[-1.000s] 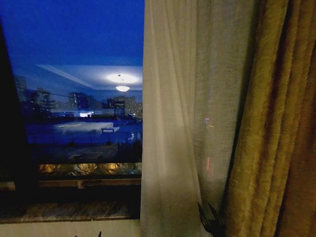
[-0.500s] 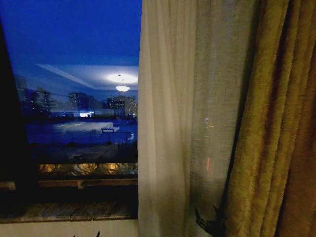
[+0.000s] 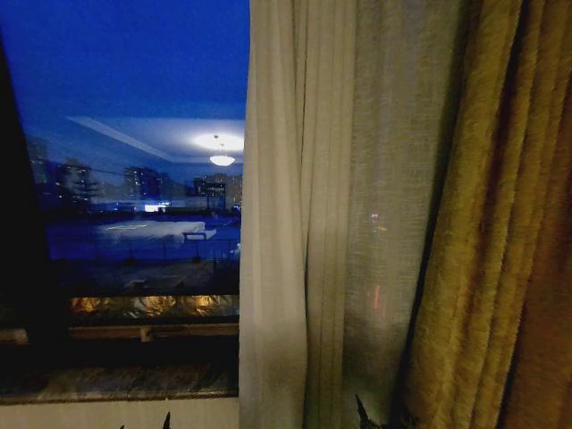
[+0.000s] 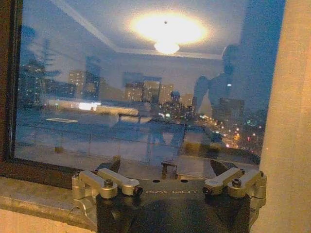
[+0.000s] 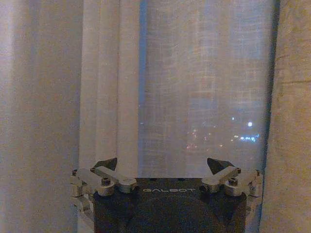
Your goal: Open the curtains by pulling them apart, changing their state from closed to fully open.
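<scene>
Hanging right of the bare window glass (image 3: 134,179), the sheer curtains (image 3: 304,223) fall in cream pleats beside a golden-brown drape (image 3: 500,223) further right. Facing the weave from near, the right gripper (image 5: 165,166) has its jaws spread, holding nothing; city lights glimmer through the cloth. Facing the glass and stone sill (image 4: 29,194), the left gripper (image 4: 166,168) is likewise spread and empty, with the sheer's edge beside it.
</scene>
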Robot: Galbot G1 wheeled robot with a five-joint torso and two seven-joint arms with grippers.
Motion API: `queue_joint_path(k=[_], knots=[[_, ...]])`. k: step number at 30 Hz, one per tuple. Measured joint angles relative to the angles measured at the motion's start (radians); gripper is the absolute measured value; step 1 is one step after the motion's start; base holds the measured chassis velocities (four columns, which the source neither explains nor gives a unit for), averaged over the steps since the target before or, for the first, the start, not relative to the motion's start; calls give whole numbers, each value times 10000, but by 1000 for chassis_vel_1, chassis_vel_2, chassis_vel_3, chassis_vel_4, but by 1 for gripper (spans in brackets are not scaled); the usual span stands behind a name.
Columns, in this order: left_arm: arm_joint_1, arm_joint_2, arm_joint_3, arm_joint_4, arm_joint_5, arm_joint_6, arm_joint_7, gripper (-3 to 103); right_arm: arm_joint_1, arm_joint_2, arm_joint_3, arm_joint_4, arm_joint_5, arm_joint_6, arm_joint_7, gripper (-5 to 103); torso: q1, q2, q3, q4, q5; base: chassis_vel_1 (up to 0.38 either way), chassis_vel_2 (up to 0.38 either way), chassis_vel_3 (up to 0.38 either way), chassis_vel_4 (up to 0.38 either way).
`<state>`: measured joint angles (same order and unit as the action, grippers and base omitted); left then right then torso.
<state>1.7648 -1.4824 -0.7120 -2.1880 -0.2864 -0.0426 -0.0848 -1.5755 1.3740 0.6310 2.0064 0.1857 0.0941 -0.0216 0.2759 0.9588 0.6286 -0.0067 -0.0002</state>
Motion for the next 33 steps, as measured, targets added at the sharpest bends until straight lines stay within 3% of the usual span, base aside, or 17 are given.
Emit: queue_joint_path(k=[14, 33], knots=[[-157, 896, -113, -260, -652, 1051, 373, 100, -433, 1, 566, 418, 206, -55, 329, 100, 0, 1, 0, 0, -2, 0, 0, 0, 0], [87, 856, -145, -323, -668, 773, 632, 100, -608, 0, 510, 876, 155, -47, 338, 100, -1, 0, 0, 1, -1, 0, 0, 0, 0]])
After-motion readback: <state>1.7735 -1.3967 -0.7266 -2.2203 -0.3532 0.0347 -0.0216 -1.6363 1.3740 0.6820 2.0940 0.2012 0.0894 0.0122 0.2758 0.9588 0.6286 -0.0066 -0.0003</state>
